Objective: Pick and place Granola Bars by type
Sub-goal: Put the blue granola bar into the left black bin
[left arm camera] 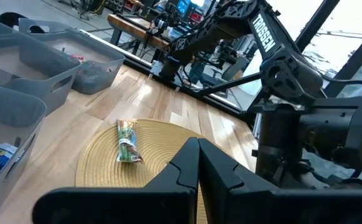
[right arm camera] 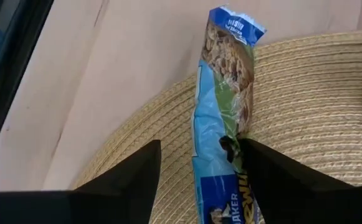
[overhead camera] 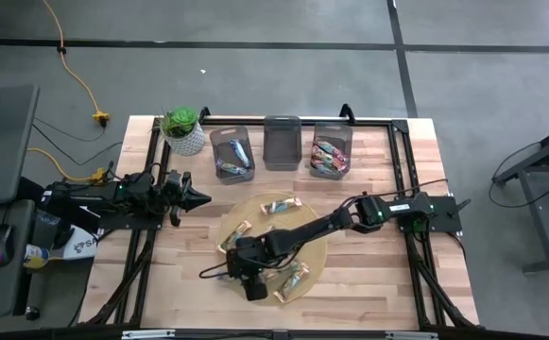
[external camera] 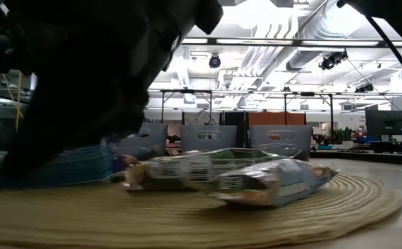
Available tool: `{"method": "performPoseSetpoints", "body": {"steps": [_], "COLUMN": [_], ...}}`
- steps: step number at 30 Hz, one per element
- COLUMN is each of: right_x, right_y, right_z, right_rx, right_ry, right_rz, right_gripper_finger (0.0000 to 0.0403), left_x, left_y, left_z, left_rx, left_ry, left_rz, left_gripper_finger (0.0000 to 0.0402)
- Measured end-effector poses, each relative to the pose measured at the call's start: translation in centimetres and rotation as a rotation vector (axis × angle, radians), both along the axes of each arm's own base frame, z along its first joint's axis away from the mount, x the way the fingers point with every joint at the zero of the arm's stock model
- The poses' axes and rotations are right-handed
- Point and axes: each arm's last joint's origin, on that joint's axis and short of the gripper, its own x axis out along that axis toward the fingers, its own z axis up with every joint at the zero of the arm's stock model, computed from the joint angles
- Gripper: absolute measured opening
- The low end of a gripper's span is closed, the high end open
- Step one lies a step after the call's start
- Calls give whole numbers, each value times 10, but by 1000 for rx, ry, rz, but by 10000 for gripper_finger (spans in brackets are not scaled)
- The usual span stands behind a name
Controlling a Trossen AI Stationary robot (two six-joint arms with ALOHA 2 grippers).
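Granola Bars point(overhead camera: 282, 206) are partly sorted, by the look of it — several shiny wrapped bars lie loose on the round woven straw mat point(overhead camera: 317, 225), while the left bin point(overhead camera: 232, 152) holds a blue-wrapped few and the right bin point(overhead camera: 330, 153) a pink-red heap. The middle bin point(overhead camera: 282, 142) appears empty. Most of the work seems left.

Going left to right: the left gripper point(overhead camera: 198, 198) waits at the table's left side, its fingers pressed together on nothing. Beside it stands a small potted plant point(overhead camera: 182, 129) with a white textured pot. The bins are clear grey plastic, rectangular, with rounded rims.

Over the mat's near-left edge, the right gripper point(right arm camera: 199, 163) hangs low with its fingers spread, straddling a blue-and-green bar point(right arm camera: 221, 112) — one finger touches the wrapper's edge, yet nothing is clamped. That wrapper is glossy, crinkled film, flat and oblong; the mat under it is coarse coiled straw, ridged in rings. The table point(overhead camera: 368, 274) is pale wood planking.
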Motion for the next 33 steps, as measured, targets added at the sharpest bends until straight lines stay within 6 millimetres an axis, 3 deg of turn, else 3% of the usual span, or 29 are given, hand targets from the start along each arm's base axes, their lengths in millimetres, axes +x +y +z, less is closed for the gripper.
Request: {"method": "performPoseSetpoints", "body": {"steps": [9,28,33], "right_x": [2,2,4], "right_y": [-1,-2,-2], "right_z": [0,5,22], "right_rx": [-69,-92,-113], "right_ry": [-34,-51,-100], "right_rz": [-25,-41,-48], "right_gripper_finger": [201,83,72], "left_x": [0,0,0], "left_y": [0,0,0], "left_z": [0,0,0], "left_rx": [0,0,0], "left_ry": [0,0,0], "left_rz": [0,0,0], "left_gripper_finger": [1,1,1]}}
